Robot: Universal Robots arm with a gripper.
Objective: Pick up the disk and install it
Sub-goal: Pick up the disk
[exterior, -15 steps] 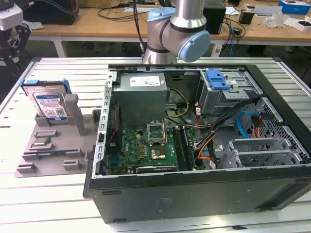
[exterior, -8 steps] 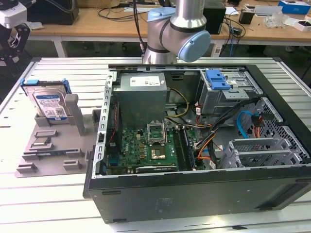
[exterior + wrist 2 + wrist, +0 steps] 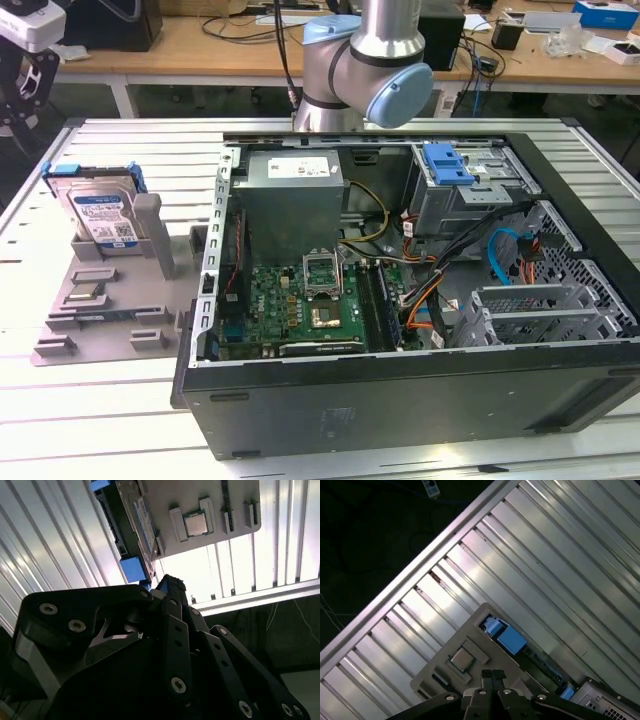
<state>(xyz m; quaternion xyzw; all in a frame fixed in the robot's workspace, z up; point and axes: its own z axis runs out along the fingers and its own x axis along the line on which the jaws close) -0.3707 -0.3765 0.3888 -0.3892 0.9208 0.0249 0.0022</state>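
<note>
The disk point(image 3: 100, 215) is a silver drive with a blue-and-white label and a blue carrier frame. It stands on edge in a grey holder point(image 3: 110, 300) at the exterior view's left, outside the computer case point(image 3: 400, 400). My gripper point(image 3: 22, 95) hangs above and beyond the disk, apart from it. In the second wrist view the black fingertips of the gripper point(image 3: 167, 580) sit together over the disk point(image 3: 137, 520). The first wrist view shows the gripper point(image 3: 492, 672) shut and empty, with the disk's blue frame point(image 3: 505, 635) below it.
The open case holds a grey power-supply box point(image 3: 295, 190), a motherboard point(image 3: 310, 300) and a drive cage with a blue latch point(image 3: 447, 165). A processor chip point(image 3: 196, 524) lies on the holder. The ribbed metal table point(image 3: 120, 420) ends near the holder, and desks stand behind.
</note>
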